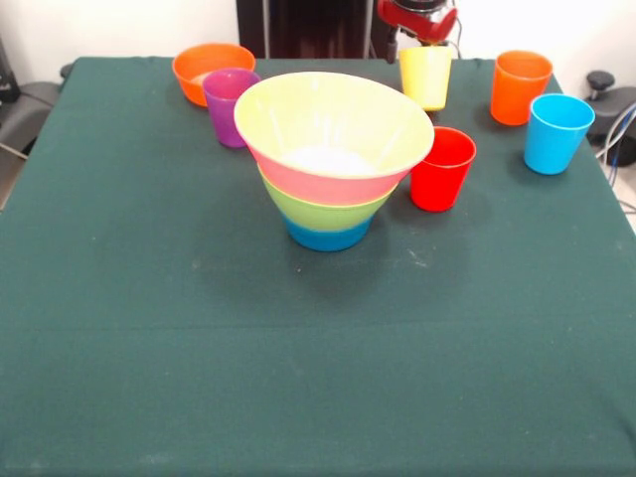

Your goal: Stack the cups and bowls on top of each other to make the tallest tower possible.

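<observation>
On the green table (318,378) stands the tower (333,164), a little behind the middle. It has a blue bowl (328,237) at the bottom, then a green bowl (323,209), then a pink bowl (323,179), and the big top bowl looks pale yellow inside. A purple cup (229,104) stands just beside it on one side, and a red cup (442,167) stands just beside it on the other. Behind the purple cup sits a small orange bowl (212,70). An orange cup (520,86) and a light blue cup (556,132) stand close together near the far corner. The robot's gripper (422,25) is at the back, right over the yellow cup (425,77). I cannot tell if it is holding that cup.
</observation>
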`<state>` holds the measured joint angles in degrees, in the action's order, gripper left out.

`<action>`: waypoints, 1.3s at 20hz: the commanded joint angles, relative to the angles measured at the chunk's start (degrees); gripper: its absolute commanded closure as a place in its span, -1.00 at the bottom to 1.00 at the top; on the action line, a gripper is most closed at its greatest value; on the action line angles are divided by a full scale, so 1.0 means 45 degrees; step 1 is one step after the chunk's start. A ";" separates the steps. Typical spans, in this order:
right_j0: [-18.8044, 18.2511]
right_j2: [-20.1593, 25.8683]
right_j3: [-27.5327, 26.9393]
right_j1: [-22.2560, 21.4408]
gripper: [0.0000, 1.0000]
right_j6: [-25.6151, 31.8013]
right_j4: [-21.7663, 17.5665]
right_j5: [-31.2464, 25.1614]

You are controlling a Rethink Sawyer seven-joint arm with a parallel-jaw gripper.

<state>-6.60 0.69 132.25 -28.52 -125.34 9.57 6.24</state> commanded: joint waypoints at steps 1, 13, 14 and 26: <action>-0.0015 0.0767 -0.0972 0.0373 -1.00 -0.1810 -0.0210 0.0671; 0.0372 0.0475 -0.1089 0.0211 -1.00 -0.1816 0.0042 0.0390; 0.0306 0.0517 -0.1084 0.0219 -1.00 -0.1796 0.0000 0.0384; 0.0134 0.0673 -0.1184 0.0391 -1.00 -0.1737 -0.0096 0.0435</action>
<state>-5.96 0.35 132.25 -28.53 -125.34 9.45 6.29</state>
